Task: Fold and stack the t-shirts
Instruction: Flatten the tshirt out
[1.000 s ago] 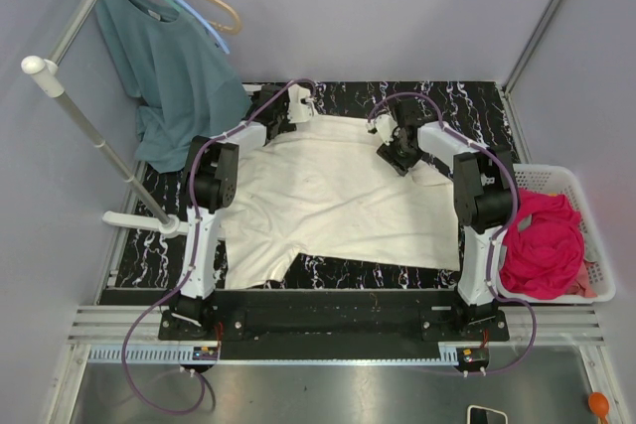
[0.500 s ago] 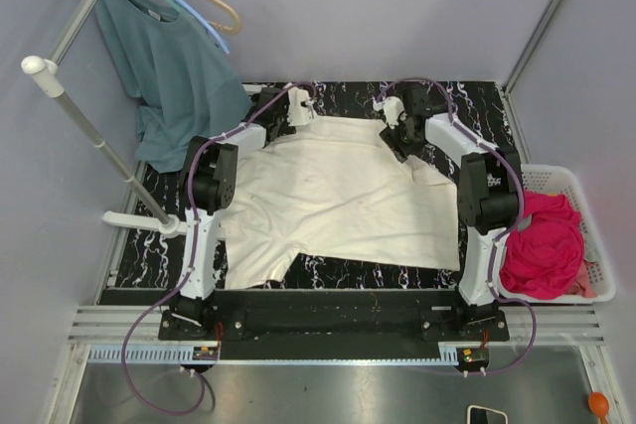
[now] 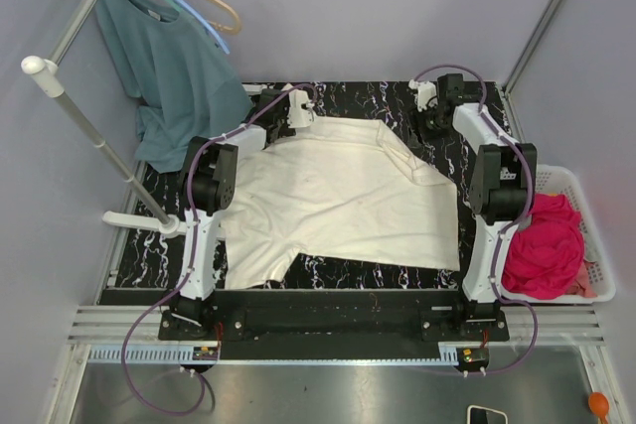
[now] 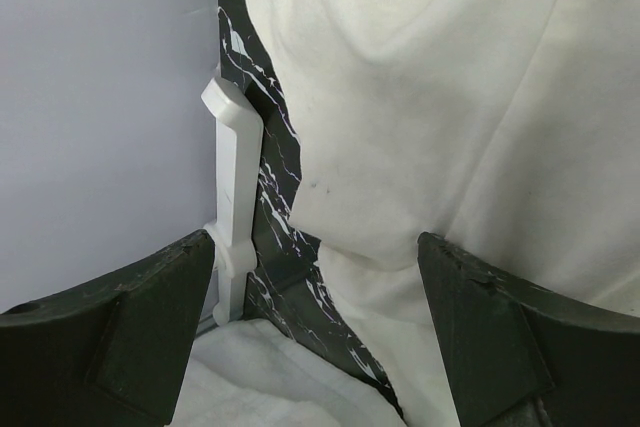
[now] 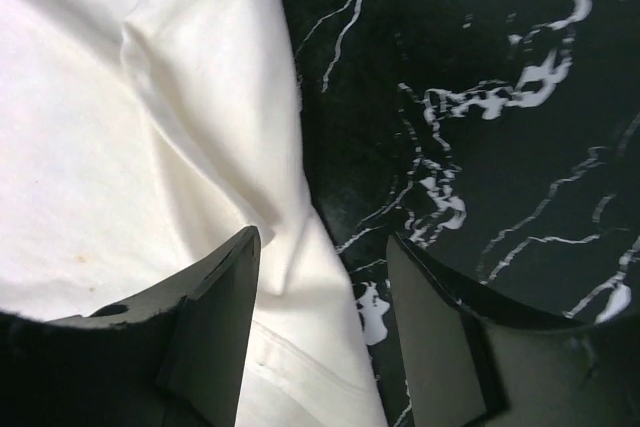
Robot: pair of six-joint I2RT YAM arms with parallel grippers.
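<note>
Both left pincer and right pincer gape empty at the cream t-shirt's far edge.

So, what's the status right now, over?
Both open and empty: left pincer over far edge of cream shirt, right pincer by its far right corner. Shirt spread out, not yet folded. Other, pink shirt heaped in basket.

Desk: black top with white marble veining, seen from above. A cream t-shirt lies spread flat on it and covers most of the middle. Bare veined strips show along the far edge, the far-right corner and the near edge. The wrist views show the shirt's wrinkled edges resting directly on the dark top.
</note>
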